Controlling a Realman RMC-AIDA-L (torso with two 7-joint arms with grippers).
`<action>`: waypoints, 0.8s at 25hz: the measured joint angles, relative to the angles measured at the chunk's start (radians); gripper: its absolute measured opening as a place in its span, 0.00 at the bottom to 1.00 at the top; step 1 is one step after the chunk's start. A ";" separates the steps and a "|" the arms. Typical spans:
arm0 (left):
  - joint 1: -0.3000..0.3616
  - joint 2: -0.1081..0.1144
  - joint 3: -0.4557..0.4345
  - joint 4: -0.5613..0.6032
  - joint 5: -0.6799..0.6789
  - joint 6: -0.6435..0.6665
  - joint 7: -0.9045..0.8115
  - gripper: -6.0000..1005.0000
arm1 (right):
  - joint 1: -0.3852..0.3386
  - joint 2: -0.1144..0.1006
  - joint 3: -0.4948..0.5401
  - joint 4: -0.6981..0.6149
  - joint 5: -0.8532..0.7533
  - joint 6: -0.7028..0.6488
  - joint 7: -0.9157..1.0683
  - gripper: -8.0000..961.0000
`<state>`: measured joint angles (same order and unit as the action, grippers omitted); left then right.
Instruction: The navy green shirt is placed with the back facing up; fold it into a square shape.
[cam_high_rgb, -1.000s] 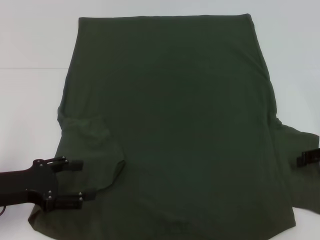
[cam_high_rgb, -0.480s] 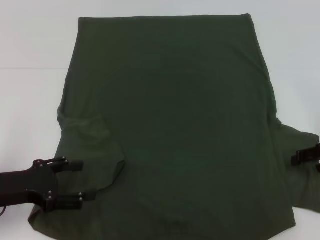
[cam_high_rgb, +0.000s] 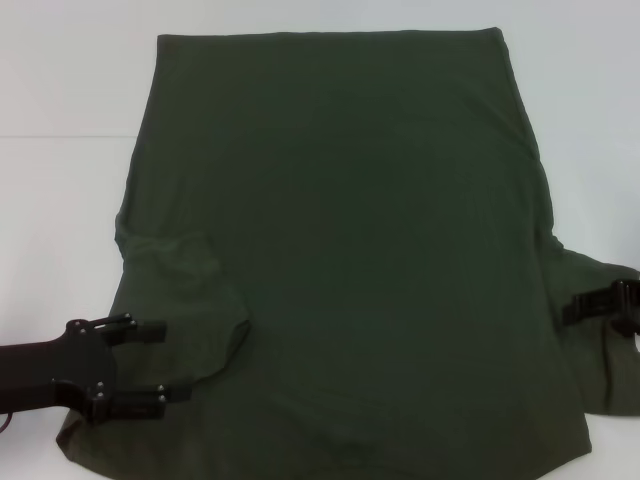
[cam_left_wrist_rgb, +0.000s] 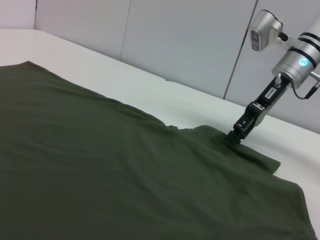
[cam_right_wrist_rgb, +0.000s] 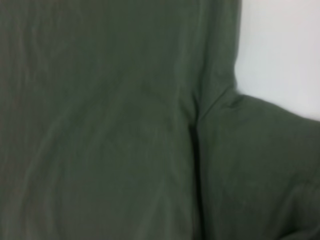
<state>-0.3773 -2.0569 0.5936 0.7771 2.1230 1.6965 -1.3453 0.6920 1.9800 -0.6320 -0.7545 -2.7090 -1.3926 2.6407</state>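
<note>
The navy green shirt (cam_high_rgb: 350, 240) lies spread back-up on the white table, plain side showing. Its left sleeve (cam_high_rgb: 185, 300) is folded inward over the body. My left gripper (cam_high_rgb: 172, 360) hovers open at that folded sleeve, near the shirt's lower left corner, with nothing held. My right gripper (cam_high_rgb: 592, 305) is at the far right, over the right sleeve (cam_high_rgb: 600, 350). The left wrist view shows the right gripper (cam_left_wrist_rgb: 240, 134) with its tip down on the sleeve (cam_left_wrist_rgb: 250, 152). In the right wrist view the shirt (cam_right_wrist_rgb: 100, 125) fills most of the picture, with the sleeve seam (cam_right_wrist_rgb: 195, 130) running through it.
White table (cam_high_rgb: 60, 200) surrounds the shirt, with bare room on the left and behind it. The shirt's collar end reaches the bottom edge of the head view. Pale wall panels (cam_left_wrist_rgb: 190, 40) stand beyond the table on the right arm's side.
My right gripper has moved slightly inward over the right sleeve. The left gripper and the shirt have not moved.
</note>
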 joint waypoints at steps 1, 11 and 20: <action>0.000 0.000 0.000 0.000 0.000 0.000 0.000 0.88 | 0.002 0.000 0.000 0.003 0.000 0.000 -0.001 0.89; 0.000 -0.001 0.000 -0.001 0.000 -0.002 0.000 0.88 | -0.004 -0.002 0.002 0.004 0.000 0.000 -0.004 0.89; 0.000 -0.002 0.000 -0.001 -0.001 -0.002 -0.001 0.88 | 0.002 -0.011 0.001 0.038 0.059 -0.026 -0.031 0.89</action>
<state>-0.3778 -2.0584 0.5936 0.7762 2.1219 1.6949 -1.3460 0.6935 1.9687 -0.6314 -0.7163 -2.6502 -1.4182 2.6093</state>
